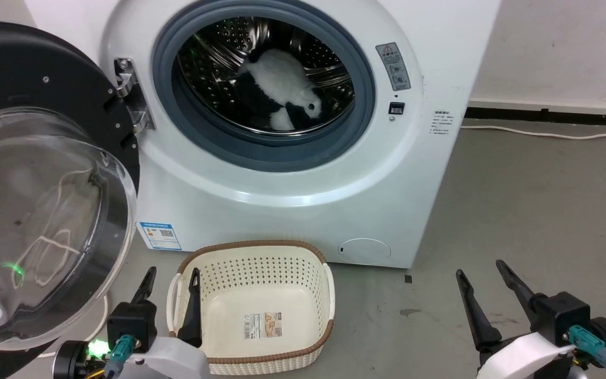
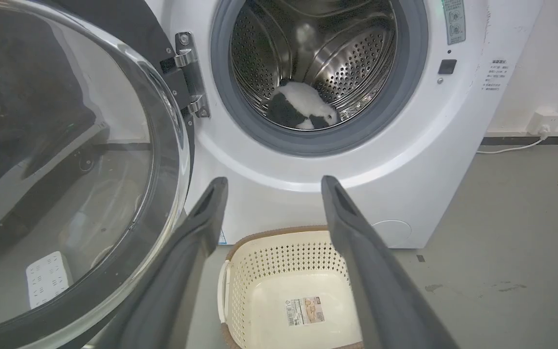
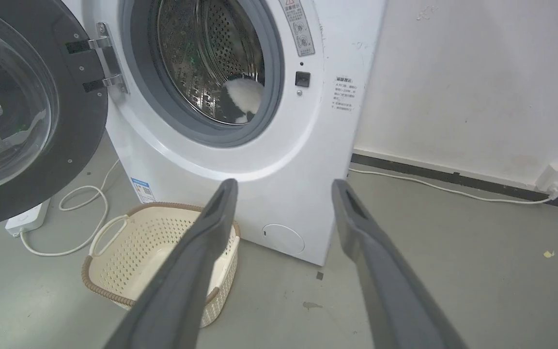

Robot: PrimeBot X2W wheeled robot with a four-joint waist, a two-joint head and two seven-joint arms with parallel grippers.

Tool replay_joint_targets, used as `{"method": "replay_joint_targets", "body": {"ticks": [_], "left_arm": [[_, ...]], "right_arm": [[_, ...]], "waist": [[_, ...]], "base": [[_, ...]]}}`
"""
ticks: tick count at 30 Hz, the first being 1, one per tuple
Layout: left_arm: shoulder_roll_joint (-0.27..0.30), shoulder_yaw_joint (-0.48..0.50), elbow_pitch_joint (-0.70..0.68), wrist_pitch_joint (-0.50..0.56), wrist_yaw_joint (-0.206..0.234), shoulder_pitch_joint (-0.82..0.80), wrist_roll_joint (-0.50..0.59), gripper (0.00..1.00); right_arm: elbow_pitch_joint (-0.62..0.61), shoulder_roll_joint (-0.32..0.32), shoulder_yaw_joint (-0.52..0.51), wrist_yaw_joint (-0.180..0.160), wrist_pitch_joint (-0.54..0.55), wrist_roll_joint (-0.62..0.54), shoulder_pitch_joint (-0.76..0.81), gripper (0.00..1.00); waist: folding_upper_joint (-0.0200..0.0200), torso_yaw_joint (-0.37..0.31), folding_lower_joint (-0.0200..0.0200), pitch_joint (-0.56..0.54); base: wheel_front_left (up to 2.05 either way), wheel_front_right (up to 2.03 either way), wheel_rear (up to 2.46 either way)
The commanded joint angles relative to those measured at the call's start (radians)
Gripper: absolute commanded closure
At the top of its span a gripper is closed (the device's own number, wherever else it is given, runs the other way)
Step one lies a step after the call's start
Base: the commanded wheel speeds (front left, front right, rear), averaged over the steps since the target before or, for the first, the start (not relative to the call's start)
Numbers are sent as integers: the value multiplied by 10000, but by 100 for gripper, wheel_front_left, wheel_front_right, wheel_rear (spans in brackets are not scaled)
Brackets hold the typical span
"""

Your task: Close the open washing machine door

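Washing machine door [image 1: 40, 221] was found wide open; left claw [image 1: 173, 271] and right claw [image 1: 479, 267] were spread, empty. Basket [image 1: 253, 245] could be clipped by a low sweep.

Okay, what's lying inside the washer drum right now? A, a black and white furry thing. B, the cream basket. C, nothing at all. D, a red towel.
A: a black and white furry item lies in the steel drum of the washing machine, while the cream basket stands outside on the floor in front of it.
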Motion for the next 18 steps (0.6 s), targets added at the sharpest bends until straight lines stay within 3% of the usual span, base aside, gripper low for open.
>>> {"method": "replay_joint_targets", "body": {"ticks": [1,8,9,18], "left_arm": [[5,-17,19,-103,-42,103,-100,0],[13,-41,6,-249,-51,225,-131,0],[59,-55,12,-374,-92,315,-156,0],[32,90,-326,-583,97,596,-301,0]], "right_arm": [[6,-44,57,1,-102,116,67,0],[-5,-53,189,2,-248,224,147,0],[59,-6,203,2,-373,315,235,0],[335,3,617,3,-582,401,-86,0]], "waist": [[-1,65,0,-18],[-1,440,0,-123],[-1,949,0,-212],[-1,1519,0,-67]], "base": [[0,0,0],[0,0,0],[0,0,0],[0,0,0]]}}
